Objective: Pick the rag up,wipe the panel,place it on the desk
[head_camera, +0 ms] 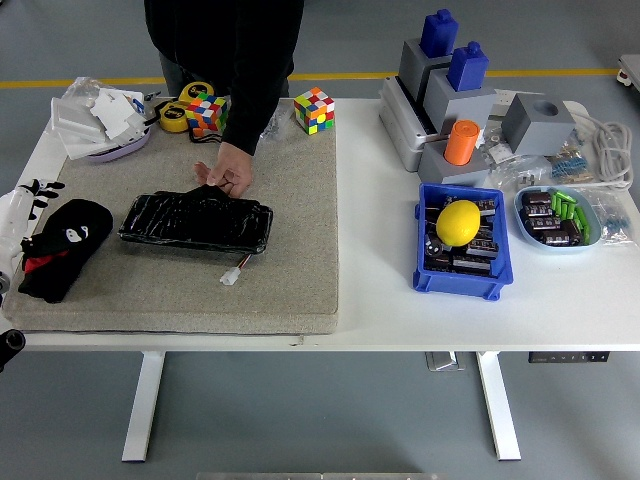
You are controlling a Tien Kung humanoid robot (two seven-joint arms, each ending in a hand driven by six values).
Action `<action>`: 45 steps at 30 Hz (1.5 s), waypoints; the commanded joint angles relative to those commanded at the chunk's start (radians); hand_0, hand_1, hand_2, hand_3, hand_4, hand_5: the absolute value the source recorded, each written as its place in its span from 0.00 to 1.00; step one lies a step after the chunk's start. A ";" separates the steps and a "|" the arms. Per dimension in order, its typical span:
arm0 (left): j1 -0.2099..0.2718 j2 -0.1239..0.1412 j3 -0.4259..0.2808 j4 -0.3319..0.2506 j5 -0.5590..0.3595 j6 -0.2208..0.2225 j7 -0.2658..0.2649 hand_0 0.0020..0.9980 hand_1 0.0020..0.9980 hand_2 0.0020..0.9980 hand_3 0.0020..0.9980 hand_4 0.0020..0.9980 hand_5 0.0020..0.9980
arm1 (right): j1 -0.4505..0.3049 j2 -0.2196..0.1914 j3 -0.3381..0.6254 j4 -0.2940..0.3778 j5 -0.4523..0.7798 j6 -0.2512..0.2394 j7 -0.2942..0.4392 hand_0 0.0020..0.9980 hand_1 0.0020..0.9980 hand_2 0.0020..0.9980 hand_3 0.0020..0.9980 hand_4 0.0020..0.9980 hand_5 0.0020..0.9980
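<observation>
A person in a dark top (225, 50) stood at the far side of the white bench (380, 310), one hand (225, 168) reaching down so that its fingertips touched the far edge of the glossy black rectangular panel (196, 221), which lay flat on the beige felt mat (290, 250). A small white connector (231, 277) on short wires trailed from the panel's near right corner. At the mat's left end sat the black rag (66, 248), bunched up, with a white marking on top and a bit of red showing at its near side; no writing on it could be read. Just left of the rag, at the picture's edge, came the left robot hand (28, 196), black and white, partly cut off, its fingers spread; it was near the rag, though contact was unclear. The right robot hand was out of view. On the mat's far part stood two multicoloured puzzle cubes (208, 114), a roll of yellow tape (176, 116) and a lilac bowl holding white packets (100, 125). Over on the right, a yellow lemon-shaped ball (459, 222) rested in a blue plastic bin of dark parts (463, 240), beside a pale blue oval dish of green and black pieces (557, 217). Grey blocks with blue caps and an orange cylinder (461, 142) stood behind, with a white cable (610, 150) at the far right. No brand or label anywhere was legible.
</observation>
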 joint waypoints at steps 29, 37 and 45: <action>0.006 -0.047 0.019 0.068 0.001 -0.010 0.031 0.47 0.62 0.75 0.77 0.96 0.35 | -0.007 -0.002 0.015 0.009 -0.014 -0.012 0.005 0.72 0.62 0.67 0.60 1.00 0.58; 0.012 -0.054 0.014 0.068 -0.010 -0.003 0.020 0.43 0.56 0.73 0.77 0.96 0.34 | -0.009 -0.002 0.010 0.008 -0.012 -0.010 0.005 0.72 0.62 0.67 0.60 1.00 0.58; 0.009 -0.060 0.006 0.071 -0.015 0.018 0.008 0.32 0.44 0.55 0.63 0.84 0.15 | -0.007 -0.002 0.013 0.007 -0.012 -0.009 0.005 0.72 0.62 0.67 0.60 1.00 0.58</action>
